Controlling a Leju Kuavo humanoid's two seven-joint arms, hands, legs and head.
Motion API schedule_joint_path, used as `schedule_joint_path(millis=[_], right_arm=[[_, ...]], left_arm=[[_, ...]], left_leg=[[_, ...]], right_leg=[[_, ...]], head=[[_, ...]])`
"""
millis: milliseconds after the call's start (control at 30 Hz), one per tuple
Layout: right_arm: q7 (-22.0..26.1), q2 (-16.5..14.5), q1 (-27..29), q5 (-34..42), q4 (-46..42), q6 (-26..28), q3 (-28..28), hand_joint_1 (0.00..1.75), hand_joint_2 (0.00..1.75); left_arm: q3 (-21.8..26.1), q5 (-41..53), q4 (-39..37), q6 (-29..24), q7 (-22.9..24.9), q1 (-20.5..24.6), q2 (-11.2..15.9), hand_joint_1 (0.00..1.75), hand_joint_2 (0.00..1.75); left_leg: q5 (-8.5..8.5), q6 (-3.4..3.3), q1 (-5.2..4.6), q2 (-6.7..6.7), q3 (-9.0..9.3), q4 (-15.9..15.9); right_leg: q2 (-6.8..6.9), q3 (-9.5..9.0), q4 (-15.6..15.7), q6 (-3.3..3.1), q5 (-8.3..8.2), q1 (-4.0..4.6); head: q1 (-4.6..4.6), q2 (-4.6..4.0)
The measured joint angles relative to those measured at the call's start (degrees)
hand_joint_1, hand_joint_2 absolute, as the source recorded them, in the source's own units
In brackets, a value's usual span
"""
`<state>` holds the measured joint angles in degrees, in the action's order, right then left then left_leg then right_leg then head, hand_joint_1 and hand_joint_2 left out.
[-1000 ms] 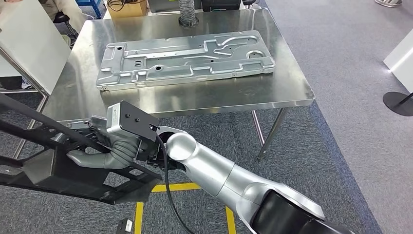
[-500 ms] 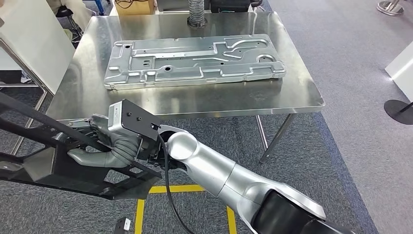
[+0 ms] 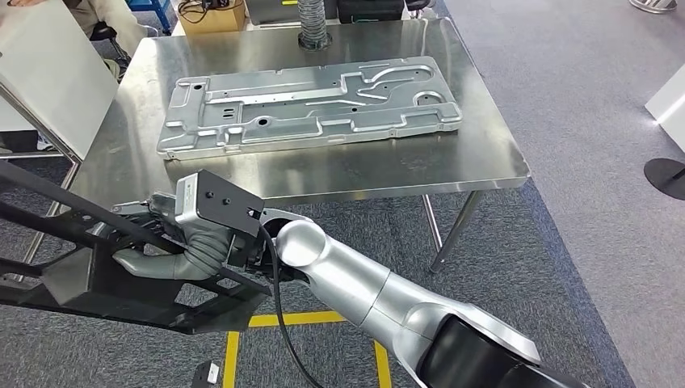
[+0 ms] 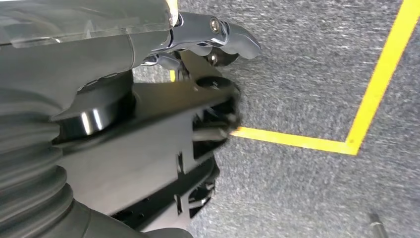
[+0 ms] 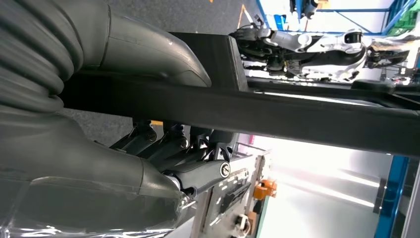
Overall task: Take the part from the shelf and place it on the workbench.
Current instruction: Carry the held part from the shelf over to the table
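Note:
The part is a large black frame [image 3: 121,279], held low over the carpet, in front of the steel workbench [image 3: 339,174] and to its left. My right hand [image 3: 174,242] grips one of its bars, with the silver arm reaching across from the lower right. The right wrist view has that black bar [image 5: 307,116] crossing between thumb and fingers [image 5: 183,144]. In the left wrist view my left hand [image 4: 99,59] clamps a flat black piece of the frame [image 4: 163,144] above the floor.
A long silver stamped plate [image 3: 307,101] lies across the workbench. A white panel [image 3: 48,73] leans at the left, and a person sits at the far left corner. Yellow floor tape [image 3: 299,317] and a small white-topped object [image 3: 206,373] are below the part. A black stand base [image 3: 666,174] is at the right.
The whole picture has shifted slightly, so the camera moved. My right hand keeps the same hold on the black frame, which stays low at the left.

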<state>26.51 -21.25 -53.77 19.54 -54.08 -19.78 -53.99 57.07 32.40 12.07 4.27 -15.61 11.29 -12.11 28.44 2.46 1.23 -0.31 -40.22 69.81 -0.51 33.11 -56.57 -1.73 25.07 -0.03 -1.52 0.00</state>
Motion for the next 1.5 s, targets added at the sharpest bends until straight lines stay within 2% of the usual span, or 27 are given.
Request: schedule_joint_path(millis=[33, 100, 167, 267, 333, 400, 433, 467, 500, 567, 600, 633, 733, 800, 900, 933, 967, 1000, 1067, 1100, 1167, 1267, 1333, 1400, 1433, 1467, 1500], right_arm=[[0.0, 0.0, 0.0, -0.1, 0.0, 0.0, 0.0, 1.75, 1.75], [0.0, 0.0, -0.1, -0.2, 0.0, 0.0, 0.0, 1.75, 1.75], [0.0, 0.0, -0.1, -0.3, 0.0, 0.0, 0.0, 1.75, 1.75], [-0.1, 0.0, -0.1, -0.5, -0.1, 0.0, 0.0, 1.75, 1.75], [-0.1, 0.0, -0.2, -0.5, -0.1, 0.0, 0.0, 1.75, 1.75], [-0.1, 0.1, 0.0, -0.5, 0.0, 0.0, 0.0, 1.75, 1.75], [-0.1, 0.2, 0.1, -0.5, 0.0, 0.1, 0.0, 1.75, 1.75], [-0.1, 0.3, 0.1, -0.5, 0.0, 0.1, 0.0, 1.75, 1.75], [-0.1, 0.3, 0.1, -0.5, 0.0, 0.1, 0.0, 1.75, 1.75], [-0.1, 0.4, 0.1, -0.6, 0.0, 0.0, 0.0, 1.75, 1.75], [-0.1, 0.4, 0.1, -0.6, 0.0, 0.0, 0.0, 1.75, 1.75], [-0.1, 0.4, 0.1, -0.6, 0.0, 0.0, 0.0, 1.75, 1.75], [-0.1, 0.3, 0.0, -0.7, 0.0, 0.0, 0.1, 1.75, 1.75], [-0.1, 0.3, -0.1, -0.7, 0.0, 0.0, 0.1, 1.75, 1.75], [-0.1, 0.2, -0.2, -0.7, 0.1, 0.0, 0.1, 1.75, 1.75], [-0.1, 0.2, -0.1, -0.8, 0.2, 0.0, 0.1, 1.75, 1.75], [-0.1, 0.2, -0.1, -0.9, 0.3, 0.0, 0.1, 1.75, 1.75], [-0.1, 0.2, 0.0, -1.0, 0.3, 0.0, 0.1, 1.75, 1.75], [-0.1, 0.2, -0.1, -1.1, 0.4, 0.0, 0.1, 1.75, 1.75], [-0.1, 0.2, -0.1, -1.2, 0.4, 0.0, 0.1, 1.75, 1.75], [-0.1, 0.2, -0.2, -1.2, 0.5, 0.0, 0.1, 1.75, 1.75], [-0.1, 0.2, -0.3, -1.3, 0.5, 0.0, 0.1, 1.75, 1.75], [0.0, 0.2, -0.4, -1.3, 0.5, 0.0, 0.2, 1.75, 1.75], [0.0, 0.3, -0.4, -1.3, 0.5, 0.0, 0.2, 1.75, 1.75], [0.0, 0.4, -0.3, -1.3, 0.6, 0.0, 0.2, 1.75, 1.75], [0.0, 0.4, -0.2, -1.3, 0.6, 0.0, 0.2, 1.75, 1.75], [0.0, 0.5, -0.2, -1.3, 0.7, 0.0, 0.2, 1.75, 1.75]], left_arm=[[0.0, 0.0, 0.0, 0.0, 0.0, 0.0, 0.0, 0.0, 1.75], [0.0, 0.0, 0.0, 0.0, 0.0, 0.1, 0.0, 0.0, 1.75], [0.0, 0.0, 0.0, 0.0, 0.0, 0.1, 0.0, 0.0, 1.75], [0.0, 0.0, 0.0, 0.0, 0.0, 0.1, 0.0, 0.0, 1.75], [0.0, 0.0, 0.0, 0.0, 0.0, 0.2, -0.1, 0.0, 1.75], [0.0, 0.0, 0.0, 0.0, 0.0, 0.2, -0.1, 0.0, 1.75], [0.0, 0.0, 0.0, 0.0, 0.0, 0.2, -0.1, 0.0, 1.75], [0.0, 0.0, 0.0, 0.0, 0.0, 0.2, -0.1, 0.0, 1.75], [0.0, 0.0, 0.0, 0.0, 0.0, 0.2, -0.1, 0.0, 1.75], [0.0, 0.0, 0.0, 0.0, 0.0, 0.2, -0.2, 0.0, 1.75], [0.0, 0.1, 0.0, 0.1, 0.0, 0.3, -0.2, 0.0, 1.75], [0.0, 0.1, 0.0, 0.1, 0.1, 0.3, -0.3, 0.0, 1.75], [0.0, 0.1, 0.0, 0.1, 0.2, 0.5, -0.3, 0.0, 1.75], [0.0, 0.1, 0.0, 0.1, 0.2, 0.6, -0.3, 0.0, 1.75], [0.0, 0.2, 0.0, 0.1, 0.2, 0.7, -0.3, 0.0, 1.75], [0.0, 0.2, 0.0, 0.1, 0.2, 0.6, -0.3, 0.0, 1.75], [0.0, 0.2, 0.0, 0.1, 0.3, 0.6, -0.3, 0.0, 1.75], [0.0, 0.3, 0.0, 0.1, 0.3, 0.6, -0.2, 0.0, 1.75], [0.0, 0.5, 0.0, 0.2, 0.3, 0.7, -0.2, 0.0, 1.75], [0.0, 0.6, 0.0, 0.2, 0.3, 0.7, -0.2, 0.0, 1.75], [-0.1, 0.6, 0.0, 0.2, 0.4, 0.8, -0.2, 0.0, 1.75], [-0.1, 0.6, 0.0, 0.2, 0.4, 0.9, -0.2, 0.0, 1.75], [-0.1, 0.6, 0.0, 0.2, 0.4, 1.0, -0.3, 0.0, 1.75], [-0.1, 0.6, 0.0, 0.2, 0.4, 1.0, -0.3, 0.0, 1.75], [-0.1, 0.6, 0.0, 0.2, 0.4, 1.0, -0.3, 0.0, 1.75], [-0.1, 0.6, 0.0, 0.2, 0.5, 1.0, -0.3, 0.0, 1.75], [-0.1, 0.6, 0.0, 0.2, 0.5, 0.9, -0.3, 0.0, 1.75]], left_leg=[[-2.35, -0.19, -0.01, 0.02, 1.93, -4.4], [-4.72, -0.71, -0.25, 0.03, 5.08, -11.0], [-4.47, -1.32, -0.53, -0.04, 5.84, -12.4], [-4.49, -2.33, -0.2, -0.06, 6.05, -12.8], [-4.44, -2.87, -0.07, 0.05, 6.22, -13.0], [-4.23, -3.12, -0.11, 0.09, 6.27, -13.0], [-4.09, -3.13, -0.12, 0.07, 6.36, -12.9], [-3.92, -3.09, -0.12, 0.01, 6.55, -12.9], [-3.7, -2.99, -0.12, -0.06, 6.86, -12.9], [-3.14, -2.63, -0.18, -0.15, 7.55, -12.8], [-2.9, -2.37, -0.27, -0.16, 7.73, -12.8], [-2.72, -2.06, -0.33, -0.15, 7.8, -12.7], [-2.33, -1.0, -0.18, -0.06, 8.01, -12.8], [-0.76, -0.45, -0.07, -0.01, 7.1, -10.2], [3.84, 0.08, 0.01, 0.01, 1.3, 0.9], [4.32, 0.16, 0.03, 0.01, -0.42, 3.5], [3.58, 0.16, 0.02, 0.01, -1.15, 4.1], [1.67, 0.08, 0.02, 0.01, -0.63, 2.1], [-3.02, -0.28, -0.03, 0.04, 2.88, -6.0], [-4.38, -0.55, -0.15, 0.03, 4.49, -9.6], [-4.71, -1.08, -0.45, -0.02, 5.72, -12.4], [-4.67, -1.98, -0.3, -0.05, 5.8, -12.7], [-4.67, -2.61, -0.05, 0.01, 6.03, -13.0], [-4.47, -2.96, -0.1, 0.06, 6.08, -13.0], [-4.36, -3.01, -0.12, 0.05, 6.14, -12.9], [-4.2, -3.01, -0.13, 0.01, 6.27, -12.9], [-3.99, -2.95, -0.13, -0.06, 6.5, -12.8]], right_leg=[[-0.04, -0.37, -0.1, 0.13, 0.32, 0.0], [-0.09, -0.77, -0.3, 0.59, 0.84, 0.21], [-0.11, -0.77, -0.3, 1.16, 1.06, 0.36], [-0.03, -0.3, -1.5, 2.07, 2.1, 0.31], [0.06, 2.67, -7.5, 2.59, 5.12, 0.14], [0.09, 7.34, -15.8, 2.9, 8.25, -0.06], [0.1, 8.85, -18.1, 2.97, 8.45, -0.16], [0.12, 9.18, -18.0, 2.97, 7.41, -0.25], [0.15, 8.17, -15.3, 2.88, 5.28, -0.31], [0.22, 4.32, -6.5, 2.43, 0.66, -0.23], [0.24, 2.86, -3.1, 2.15, -0.65, -0.12], [0.22, 2.11, -1.3, 1.87, -1.12, 0.03], [0.05, 1.75, -0.5, 1.01, -0.99, 0.21], [0.09, 1.12, 0.1, 0.4, -0.99, -0.06], [0.16, 0.61, 0.2, -0.15, -0.64, -0.07], [0.13, 0.51, 0.2, -0.21, -0.47, -0.02], [0.07, 0.33, 0.1, -0.2, -0.26, 0.01], [0.01, 0.02, 0.0, -0.14, 0.02, 0.02], [-0.08, -0.78, -0.1, 0.14, 0.68, 0.07], [-0.12, -0.98, -0.2, 0.36, 0.95, 0.15], [-0.16, -0.97, -0.3, 0.89, 1.2, 0.3], [-0.08, -0.75, -0.7, 1.8, 1.76, 0.27], [0.02, 1.26, -5.0, 2.39, 4.11, 0.18], [0.06, 5.77, -13.4, 2.74, 7.55, 0.0], [0.07, 7.85, -16.8, 2.84, 8.4, -0.1], [0.08, 9.06, -18.3, 2.88, 8.12, -0.2], [0.11, 8.95, -17.2, 2.84, 6.56, -0.27]], head=[[0.01, 0.0], [0.04, 0.0], [0.07, 0.0], [0.14, 0.01], [0.23, 0.01], [0.28, 0.01], [0.28, 0.01], [0.3, 0.0], [0.3, 0.0], [0.29, 0.0], [0.28, 0.01], [0.27, 0.01], [0.26, 0.01], [0.2, 0.01], [0.13, 0.0], [0.13, 0.0], [0.13, 0.0], [0.12, 0.0], [0.14, 0.0], [0.14, 0.0], [0.17, 0.01], [0.19, 0.01], [0.27, 0.01], [0.32, 0.0], [0.31, 0.0], [0.32, 0.0], [0.32, 0.0]])
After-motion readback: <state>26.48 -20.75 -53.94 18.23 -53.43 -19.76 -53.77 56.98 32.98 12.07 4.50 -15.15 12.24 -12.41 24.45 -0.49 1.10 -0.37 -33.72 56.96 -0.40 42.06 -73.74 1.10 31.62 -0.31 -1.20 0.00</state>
